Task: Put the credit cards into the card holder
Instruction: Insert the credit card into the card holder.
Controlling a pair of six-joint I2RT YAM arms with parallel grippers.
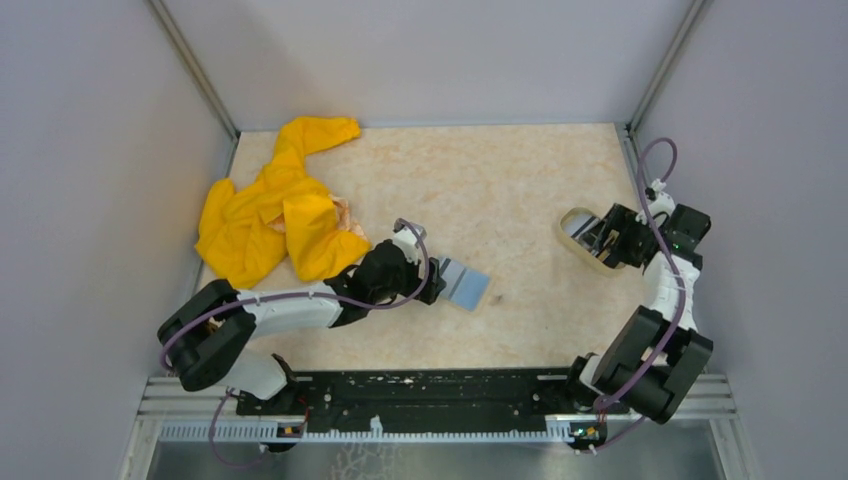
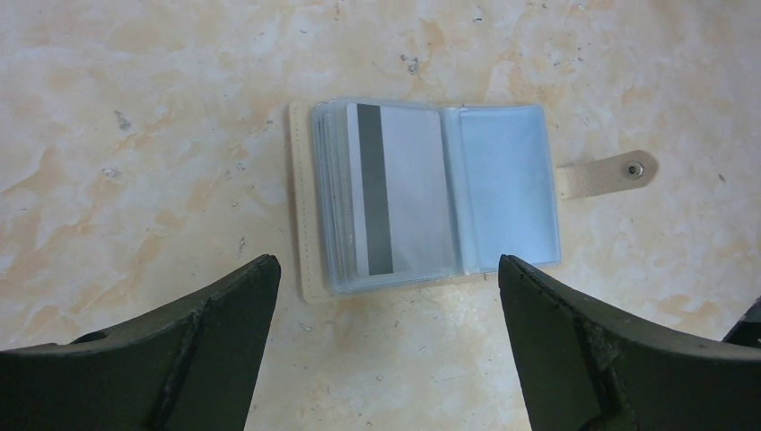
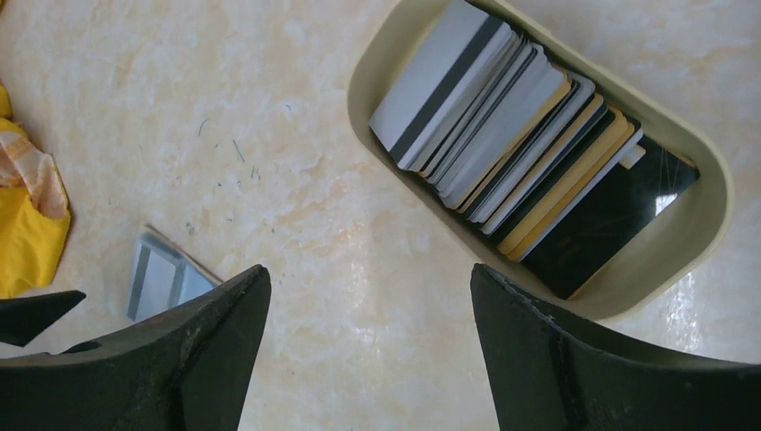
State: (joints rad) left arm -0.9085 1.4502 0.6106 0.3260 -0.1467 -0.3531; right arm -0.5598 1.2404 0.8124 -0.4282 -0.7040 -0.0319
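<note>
Tabletop (image 1: 500,180); card holder (image 3: 160,274) half behind R gripper (image 3: 368,274)

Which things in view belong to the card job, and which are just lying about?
Job:
tan folding card holder, lying open, clear blue sleeves
stack of silver, gold and black plastic cards
oval cream dish holding that stack

Lying about:
crumpled yellow cloth at the table's far left

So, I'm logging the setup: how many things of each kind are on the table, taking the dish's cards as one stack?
Holder: 1
Card showing in holder: 1
Dish: 1
Card stack: 1
Yellow cloth: 1
Total: 5
</note>
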